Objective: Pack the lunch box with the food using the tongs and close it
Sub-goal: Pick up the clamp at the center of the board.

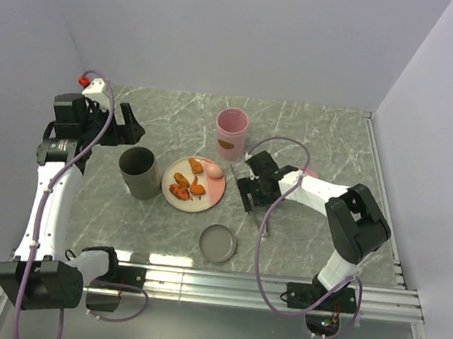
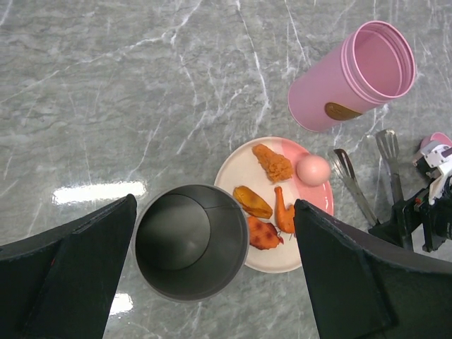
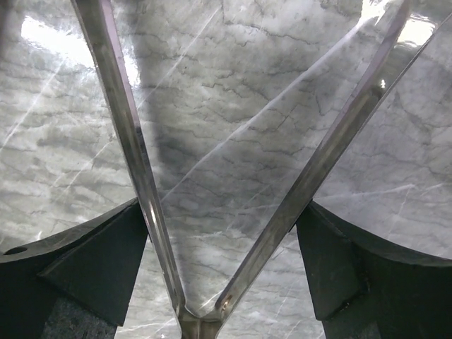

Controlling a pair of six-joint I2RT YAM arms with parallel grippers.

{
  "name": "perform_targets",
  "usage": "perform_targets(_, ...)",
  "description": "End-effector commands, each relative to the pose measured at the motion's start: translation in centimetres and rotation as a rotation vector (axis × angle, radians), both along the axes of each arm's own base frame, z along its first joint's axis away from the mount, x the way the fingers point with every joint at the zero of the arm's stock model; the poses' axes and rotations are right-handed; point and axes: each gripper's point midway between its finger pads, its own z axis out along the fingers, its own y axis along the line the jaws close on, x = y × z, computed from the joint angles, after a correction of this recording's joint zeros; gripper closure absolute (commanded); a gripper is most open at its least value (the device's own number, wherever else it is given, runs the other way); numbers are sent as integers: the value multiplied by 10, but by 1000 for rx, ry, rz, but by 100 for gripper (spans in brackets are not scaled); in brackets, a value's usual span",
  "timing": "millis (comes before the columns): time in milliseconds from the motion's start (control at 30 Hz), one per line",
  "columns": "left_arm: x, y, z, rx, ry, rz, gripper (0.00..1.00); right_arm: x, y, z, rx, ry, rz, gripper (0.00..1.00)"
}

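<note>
The tongs (image 3: 134, 155) run between my right gripper's (image 3: 222, 212) fingers, joint end towards the wrist. Neither finger presses on a silver arm yet. From the left wrist their tips (image 2: 351, 182) show just right of the plate (image 2: 240, 169). The food sits on that plate (image 1: 214, 194): orange-brown chunks (image 1: 188, 186) (image 2: 272, 164) and a pale pink egg (image 1: 215, 171) (image 2: 312, 169). The grey cylindrical lunch box (image 1: 139, 172) (image 2: 191, 240) stands open left of the plate. My left gripper (image 1: 127, 129) (image 2: 214, 212) hangs open above it, holding nothing.
A grey round lid (image 1: 218, 242) lies flat near the front edge, below the plate. A tall pink open tumbler (image 1: 231, 133) (image 2: 353, 78) stands behind the plate. Walls close the table at the left, back and right.
</note>
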Motion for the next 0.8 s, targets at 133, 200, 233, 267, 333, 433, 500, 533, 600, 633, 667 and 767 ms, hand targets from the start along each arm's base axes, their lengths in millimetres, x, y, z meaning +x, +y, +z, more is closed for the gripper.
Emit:
perform_targets(133,0,5,22,27,-71,18,1,2,-7,-10,-78,22,-8,12)
perform_targets(200,-1,3,23,23,-72,10,1,0,-3,-6,-54,23,6,16)
perform_targets(233,-2,2,24,21,-75,4,1,2,-1,1,-30,9,9,17)
perform_targets(267,-2,1,25,20,-78,2,1,0,0,4,-16,7,14,18)
perform_targets(333,-3,0,28,19,-87,-4,1,2,1,18,27,-20,19,19)
perform_targets(433,-5,-3,32,22,-112,-29,1,5,-4,35,64,-55,15,21)
perform_targets(500,-6,-2,38,29,-139,-22,1,5,-10,41,68,-63,10,22)
perform_targets(533,-5,-1,39,32,-154,-20,1,9,-15,48,75,-82,-1,22)
perform_targets(600,-7,-2,44,38,-185,-20,1,10,-20,54,81,-88,1,23)
perform_targets(633,-6,-2,44,40,-203,-20,1,12,-24,60,96,-97,-8,24)
perform_targets(667,-9,-2,48,44,-225,-25,1,12,-25,64,106,-96,-1,24)
perform_targets(767,-17,-15,58,61,-326,-114,1,14,-27,78,152,-112,14,28)
